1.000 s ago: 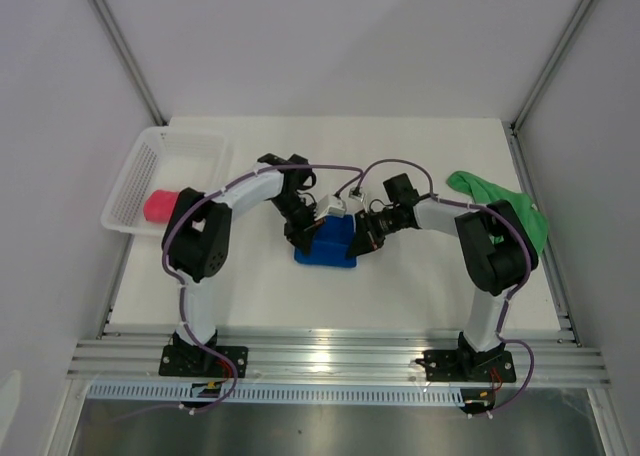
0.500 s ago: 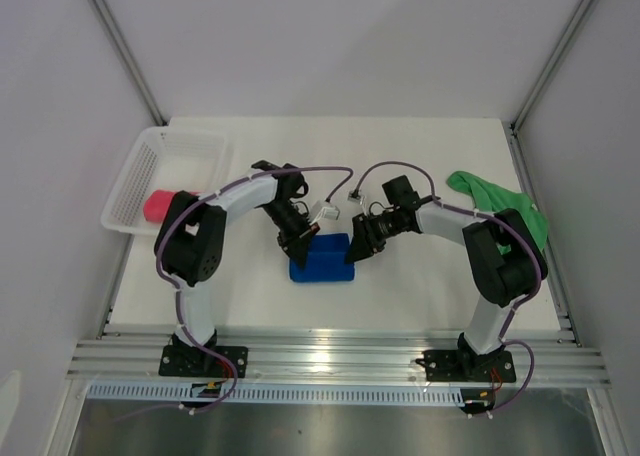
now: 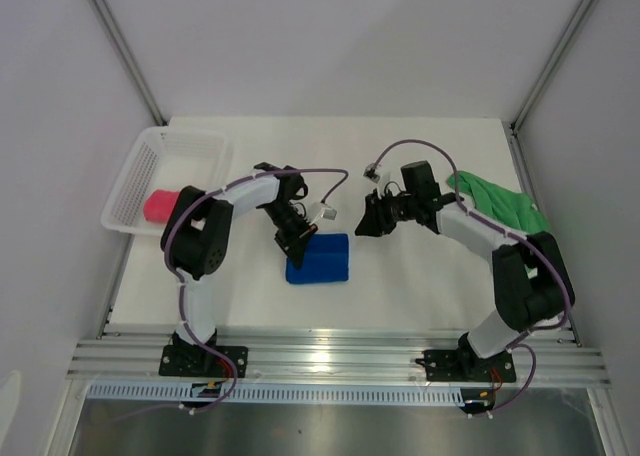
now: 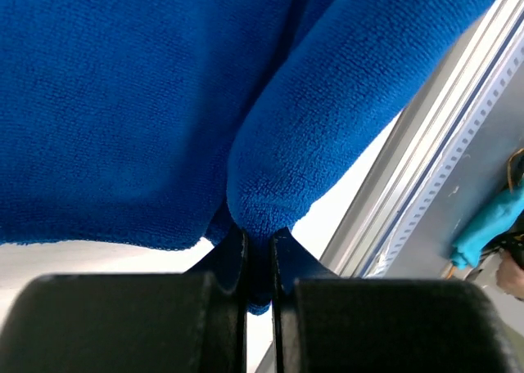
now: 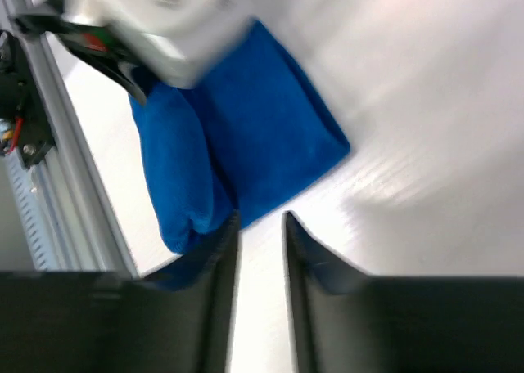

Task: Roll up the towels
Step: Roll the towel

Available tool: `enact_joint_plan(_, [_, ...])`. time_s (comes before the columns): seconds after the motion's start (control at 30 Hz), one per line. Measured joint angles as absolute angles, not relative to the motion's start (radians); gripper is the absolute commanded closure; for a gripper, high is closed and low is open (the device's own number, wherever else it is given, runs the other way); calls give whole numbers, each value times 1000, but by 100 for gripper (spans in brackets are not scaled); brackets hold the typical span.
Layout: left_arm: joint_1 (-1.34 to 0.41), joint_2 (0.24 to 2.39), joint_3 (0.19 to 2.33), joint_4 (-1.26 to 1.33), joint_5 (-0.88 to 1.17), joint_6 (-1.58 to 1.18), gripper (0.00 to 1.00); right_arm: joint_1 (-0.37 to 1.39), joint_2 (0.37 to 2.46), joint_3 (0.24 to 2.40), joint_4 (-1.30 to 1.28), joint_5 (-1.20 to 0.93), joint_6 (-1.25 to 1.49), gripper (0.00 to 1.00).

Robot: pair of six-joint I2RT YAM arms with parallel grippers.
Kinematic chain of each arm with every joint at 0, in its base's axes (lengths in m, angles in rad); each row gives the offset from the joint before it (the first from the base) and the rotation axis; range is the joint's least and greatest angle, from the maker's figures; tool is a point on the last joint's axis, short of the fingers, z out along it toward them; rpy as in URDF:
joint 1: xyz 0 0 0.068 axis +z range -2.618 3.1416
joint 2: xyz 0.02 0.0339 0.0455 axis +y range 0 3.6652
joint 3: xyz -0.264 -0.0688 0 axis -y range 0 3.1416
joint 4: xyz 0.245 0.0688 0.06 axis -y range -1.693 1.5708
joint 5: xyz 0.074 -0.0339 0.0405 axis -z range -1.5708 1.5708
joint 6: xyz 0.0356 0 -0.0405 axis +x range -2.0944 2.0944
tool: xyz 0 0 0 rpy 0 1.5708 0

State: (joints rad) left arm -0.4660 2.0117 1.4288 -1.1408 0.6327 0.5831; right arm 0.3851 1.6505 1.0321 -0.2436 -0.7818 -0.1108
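Top external shot, left to right: a white mesh basket (image 3: 185,146) sits at the left edge of the tabletop (image 3: 400,286), with the pink towel (image 3: 158,206) bundled inside. The left tool (image 3: 297,242) is pinched tight on a fold of the blue towel (image 3: 320,261), which lies partly rolled mid-tabletop toward the front. The right tool (image 3: 363,224) hangs near the towel's far right corner, not touching it, with fingers slightly apart and holding nothing. The green towel (image 3: 497,204) is crumpled by the right edge.

place: robot lab cell | white table (image 3: 300,141), aluminium rail (image 3: 340,361), grey panels (image 3: 330,46)
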Motion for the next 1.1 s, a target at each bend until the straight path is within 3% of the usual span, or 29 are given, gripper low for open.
enact_joint_plan(0.07, [-466,2016,1429,-1136,631,570,94,414,1570,984,-179,-756,-120,83])
enact_joint_plan(0.27, [-466,2031,1437,-1135,631,531,92,564,1420,771,101,-784,-123,88])
enact_joint_plan(0.57, [-466,2073,1475,-1151,621,495,90,667,1478,645,437,-757,-131,91])
enact_joint_plan(0.83, [-466,2077,1503,-1159,591,494,85,672,1618,658,480,-683,-127,94])
enact_joint_plan(1.1, [-466,2087,1521,-1153,563,476,71,670,1669,688,467,-601,-86,94])
